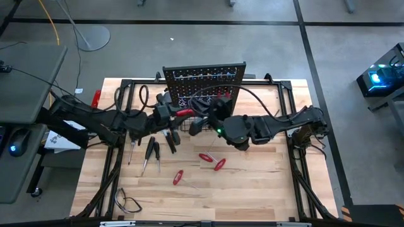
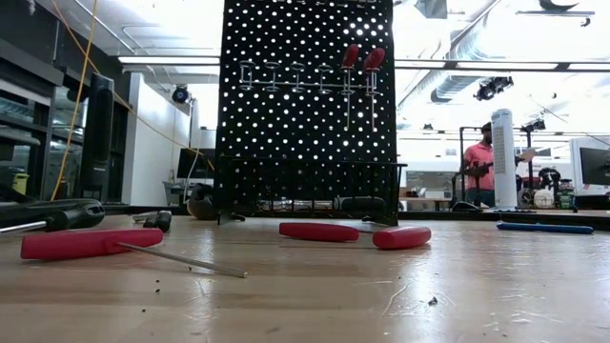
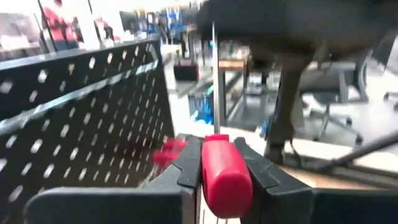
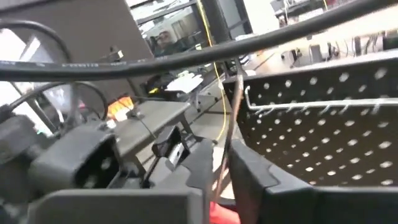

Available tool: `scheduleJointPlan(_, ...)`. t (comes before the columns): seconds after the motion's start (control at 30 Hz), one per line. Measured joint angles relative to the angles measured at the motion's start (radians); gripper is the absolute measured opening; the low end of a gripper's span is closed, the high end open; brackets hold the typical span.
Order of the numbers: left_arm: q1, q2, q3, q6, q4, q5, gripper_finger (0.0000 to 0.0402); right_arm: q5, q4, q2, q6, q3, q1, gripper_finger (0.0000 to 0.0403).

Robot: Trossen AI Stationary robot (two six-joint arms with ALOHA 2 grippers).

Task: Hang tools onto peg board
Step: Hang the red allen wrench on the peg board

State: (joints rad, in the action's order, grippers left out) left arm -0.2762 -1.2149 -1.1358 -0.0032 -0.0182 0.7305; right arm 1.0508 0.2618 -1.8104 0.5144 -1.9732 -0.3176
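Red screwdriver (image 3: 225, 174) clamped in left gripper (image 3: 214, 163) jaws, beside peg board (image 3: 81, 124).

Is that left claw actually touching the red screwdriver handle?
Touching: the left wrist view shows the left end effector clamped on both sides of the red screwdriver handle.

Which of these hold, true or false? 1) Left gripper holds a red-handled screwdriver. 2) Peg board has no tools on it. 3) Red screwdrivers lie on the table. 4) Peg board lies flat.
1) True: the left gripper is closed on a red-handled screwdriver.
2) False: two red-handled tools hang on the peg board.
3) True: red screwdrivers lie loose on the table.
4) False: it stands upright.
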Motion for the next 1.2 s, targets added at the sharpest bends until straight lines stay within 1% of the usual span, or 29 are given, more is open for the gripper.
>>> scheduleJointPlan(0.1, 0.003, 0.041, 0.000, -0.059, -0.159, -0.036, 0.0045, 0.003, 0.057, 0.035, -0.055, -0.001, -0.025, 0.0083)
scheduleJointPlan(0.17, 0.010, 0.071, 0.000, -0.091, -0.261, -0.095, 0.0045, -0.045, 0.125, 0.056, -0.097, -0.002, -0.041, 0.0108)
scheduleJointPlan(0.2, 0.016, 0.083, 0.000, -0.107, -0.323, -0.136, 0.0045, -0.093, 0.167, 0.063, -0.118, -0.002, -0.046, 0.0118)
scheduleJointPlan(0.27, 0.038, 0.093, -0.015, -0.152, -0.462, -0.259, 0.0045, -0.219, 0.259, 0.075, -0.165, -0.002, -0.054, 0.0134)
scheduleJointPlan(0.33, 0.061, 0.079, -0.041, -0.185, -0.612, -0.394, 0.0045, -0.363, 0.342, 0.078, -0.184, -0.002, -0.057, 0.0141)
scheduleJointPlan(0.4, 0.080, 0.048, -0.062, -0.193, -0.720, -0.499, 0.0045, -0.473, 0.432, 0.074, -0.184, -0.002, -0.057, 0.0143)
scheduleJointPlan(0.47, 0.089, 0.008, -0.075, -0.170, -0.782, -0.591, 0.0045, -0.555, 0.520, 0.053, -0.210, -0.002, -0.055, 0.0143)
scheduleJointPlan(0.57, 0.093, -0.065, -0.094, -0.122, -0.814, -0.675, 0.0045, -0.616, 0.640, 0.008, -0.302, 0.000, -0.054, 0.0141)
scheduleJointPlan(0.63, 0.089, -0.117, -0.108, -0.100, -0.828, -0.697, 0.0045, -0.626, 0.674, -0.018, -0.353, 0.000, -0.054, 0.0140)
scheduleJointPlan(0.73, 0.077, -0.181, -0.139, -0.090, -0.819, -0.700, 0.0045, -0.638, 0.682, -0.056, -0.400, 0.000, -0.054, 0.0140)
scheduleJointPlan(0.9, 0.064, -0.259, -0.212, -0.046, -0.814, -0.701, 0.0045, -0.640, 0.684, -0.114, -0.429, 0.000, -0.054, 0.0140)
scheduleJointPlan(1.07, 0.059, -0.294, -0.268, -0.037, -0.801, -0.702, 0.0045, -0.616, 0.685, -0.146, -0.429, 0.000, -0.054, 0.0139)
scheduleJointPlan(1.2, 0.060, -0.295, -0.271, -0.037, -0.777, -0.701, 0.0045, -0.585, 0.689, -0.151, -0.429, 0.000, -0.051, 0.0139)
